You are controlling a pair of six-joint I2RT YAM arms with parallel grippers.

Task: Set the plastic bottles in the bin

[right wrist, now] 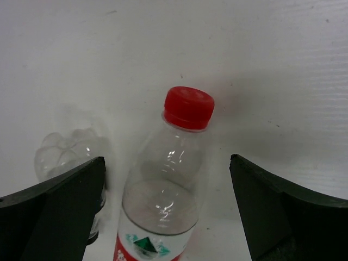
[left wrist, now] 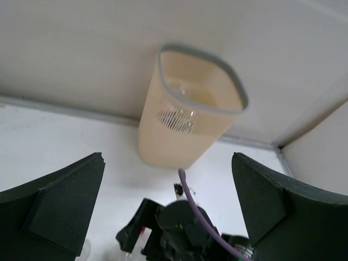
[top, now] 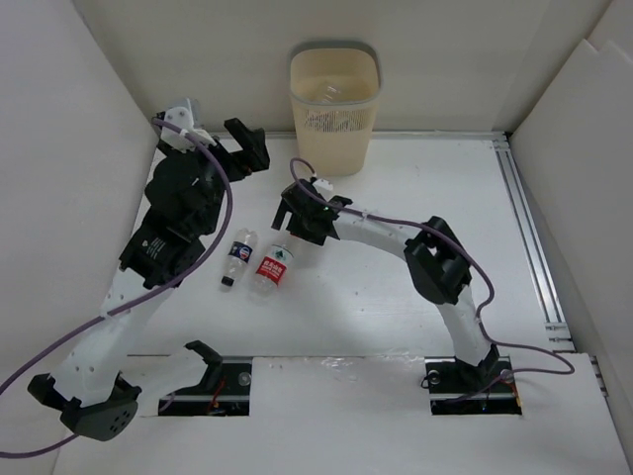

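**Two bottles on the desk, both claws wide open**

In the top view the bin stands upright at the upper centre of the frame, against the back wall. Something clear glints inside it, but what it is cannot be made out.

Two plastic bottles lie on their sides just beside each other on the white desk, left of centre and well short of the bin. The red-labelled bottle is the right one of the pair. The dark-labelled bottle lies to its left with its dark cap toward the lower left.

The right claw hangs over the red-labelled bottle with its fingers spread wide and nothing gripped. In the right wrist view the red cap sits at centre frame between the two fingers. The ribbed base of the other bottle shows at the left, by the left finger.

The left claw is raised at the upper left, to the left of the bin. Its fingers are spread apart and empty, and its wrist view shows the bin between them.
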